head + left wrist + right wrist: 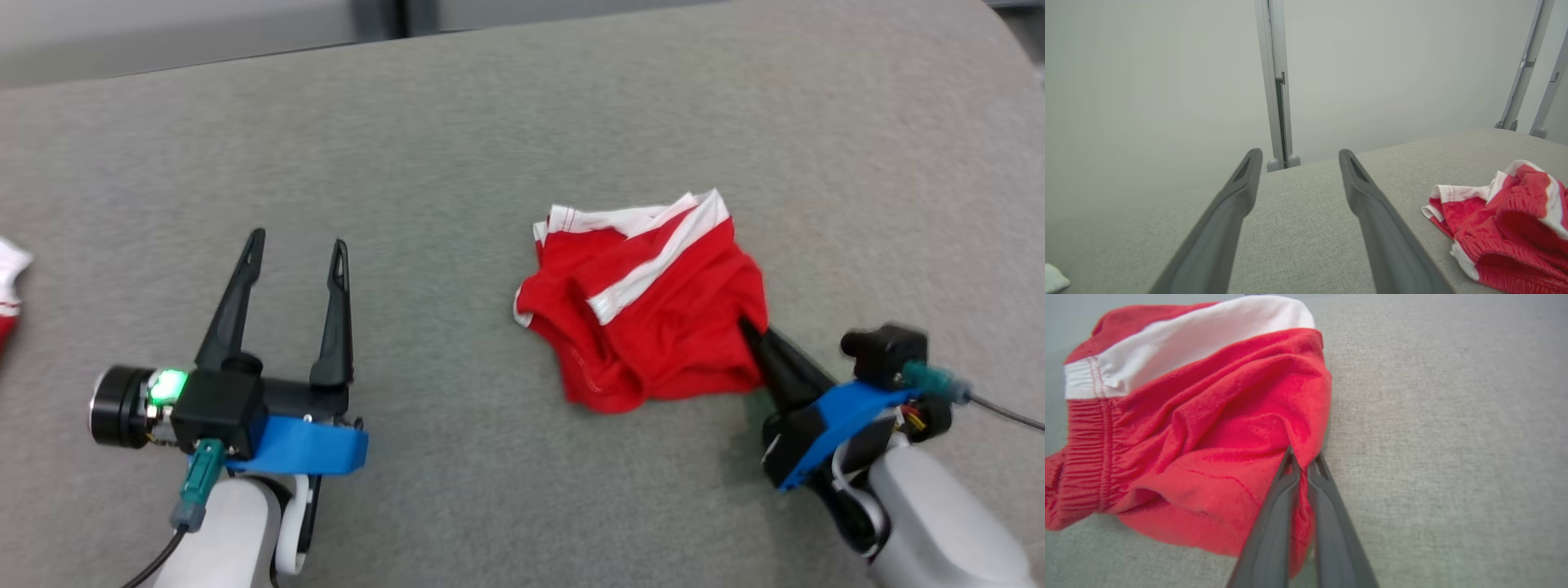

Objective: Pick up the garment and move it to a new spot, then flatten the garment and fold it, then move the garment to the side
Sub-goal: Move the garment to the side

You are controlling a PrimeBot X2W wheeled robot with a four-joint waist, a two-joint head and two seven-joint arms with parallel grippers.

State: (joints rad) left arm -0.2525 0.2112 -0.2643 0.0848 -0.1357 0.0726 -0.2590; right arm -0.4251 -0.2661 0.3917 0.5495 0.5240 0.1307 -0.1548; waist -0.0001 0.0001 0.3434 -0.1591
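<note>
Right gripper (1303, 461) clamped on near-right edge of crumpled red cloth garment w/ white trim (645, 302) on grey fabric bench (457, 163); left gripper (298, 253) wide open, empty.

Grey fabric table (490, 122), red-and-white item (10, 282), perhaps a sock, metal posts (1274, 81) behind
</note>
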